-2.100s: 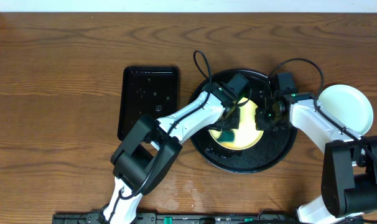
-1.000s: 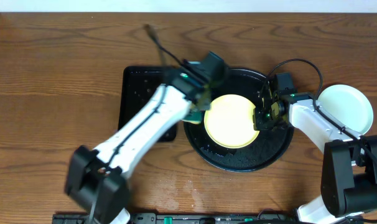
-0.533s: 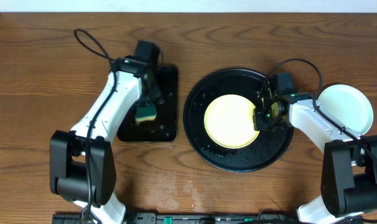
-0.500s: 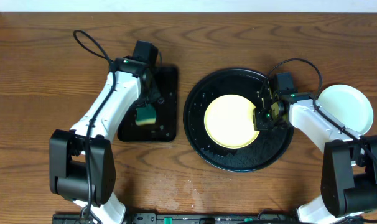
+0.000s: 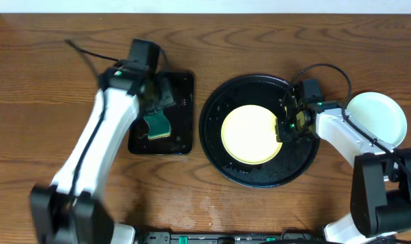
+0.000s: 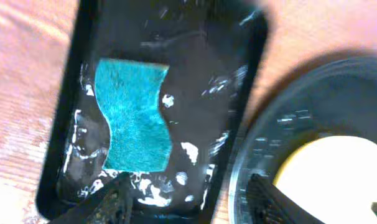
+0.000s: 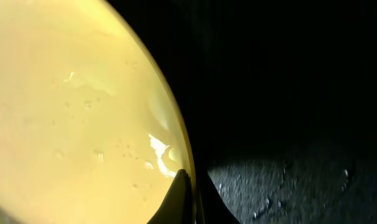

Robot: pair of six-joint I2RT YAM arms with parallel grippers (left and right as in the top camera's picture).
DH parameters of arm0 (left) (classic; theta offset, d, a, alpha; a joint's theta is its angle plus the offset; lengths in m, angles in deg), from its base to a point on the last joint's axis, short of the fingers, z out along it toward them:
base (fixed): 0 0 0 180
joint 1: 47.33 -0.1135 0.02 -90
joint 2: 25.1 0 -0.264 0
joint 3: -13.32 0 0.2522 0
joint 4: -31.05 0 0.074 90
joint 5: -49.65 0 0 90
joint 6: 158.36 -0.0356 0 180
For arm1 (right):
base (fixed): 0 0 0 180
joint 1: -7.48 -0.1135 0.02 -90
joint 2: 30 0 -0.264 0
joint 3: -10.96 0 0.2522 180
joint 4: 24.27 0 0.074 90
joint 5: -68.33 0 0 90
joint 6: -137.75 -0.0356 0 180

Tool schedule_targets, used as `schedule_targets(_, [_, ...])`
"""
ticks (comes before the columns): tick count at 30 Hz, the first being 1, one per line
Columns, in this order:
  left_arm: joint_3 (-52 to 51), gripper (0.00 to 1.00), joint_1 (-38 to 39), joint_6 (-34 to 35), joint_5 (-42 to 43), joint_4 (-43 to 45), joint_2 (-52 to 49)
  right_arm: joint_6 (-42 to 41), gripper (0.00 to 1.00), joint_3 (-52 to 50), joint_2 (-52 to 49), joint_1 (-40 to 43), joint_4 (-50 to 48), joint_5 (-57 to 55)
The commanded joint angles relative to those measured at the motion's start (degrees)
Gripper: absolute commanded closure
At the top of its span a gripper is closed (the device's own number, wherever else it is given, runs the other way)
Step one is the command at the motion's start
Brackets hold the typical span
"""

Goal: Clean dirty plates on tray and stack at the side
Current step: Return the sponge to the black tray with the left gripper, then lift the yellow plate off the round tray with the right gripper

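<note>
Overhead view of a wooden table [image 5: 70, 41] with two robot arms. In the middle sits a round black tray [image 5: 216, 102] with a raised rim, wet and glossy. A yellow plate [image 5: 249, 133] lies flat in it, its face looking clean, with only water drops showing in the right wrist view.

The right gripper [image 7: 185, 194] is closed on the plate's right edge, one thin finger above the rim and one below. This probably steadies the plate, or readies it to be lifted out.

To the left, a smaller rectangular tray [image 5: 182, 81] holds a green sponge [image 5: 157, 126], lying flat in suds. The left gripper [image 6: 190, 198] is moving well above it with its jaws well apart and holding nothing. The sponge lies loose, so wiping seems finished for this plate.

On the table right of the round tray rests a pale plate [image 5: 375, 118], likely the start of the stack; whether another lies beneath it is unclear.
</note>
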Motion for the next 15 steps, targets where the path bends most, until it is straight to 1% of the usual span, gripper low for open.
schedule_targets(1, [1.7, 0.31, -0.3, -1.0, 1.2, -0.3, 6.5, 1.5, 0.99, 2.5, 6.5, 0.0, 1.2, -2.1])
schedule_targets(2, [1.7, 0.21, -0.3, -1.0, 1.2, -0.3, 8.0, 1.5, 0.99, 2.7, 8.8, 0.0, 1.4, -3.8])
schedule_targets(3, [1.7, 0.19, -0.3, -1.0, 1.2, -0.3, 9.1, 1.5, 0.99, 2.8, 10.7, -0.1, 1.5, -5.4])
schedule_targets(5, [1.7, 0.19, -0.3, -1.0, 1.2, -0.3, 11.0, 1.6, 0.99, 2.8, 14.5, -0.1, 1.7, -8.5])
schedule_targets(9, [1.7, 0.18, -0.3, -1.0, 1.2, -0.3, 13.0, 4.5, 0.99, 2.8, 20.4, -0.1, 1.6, -12.1])
schedule_targets(15, [1.7, 0.18, -0.3, -1.0, 1.2, -0.3, 12.9, 7.0, 0.99, 2.8, 26.2, -0.1, 0.9, -13.3])
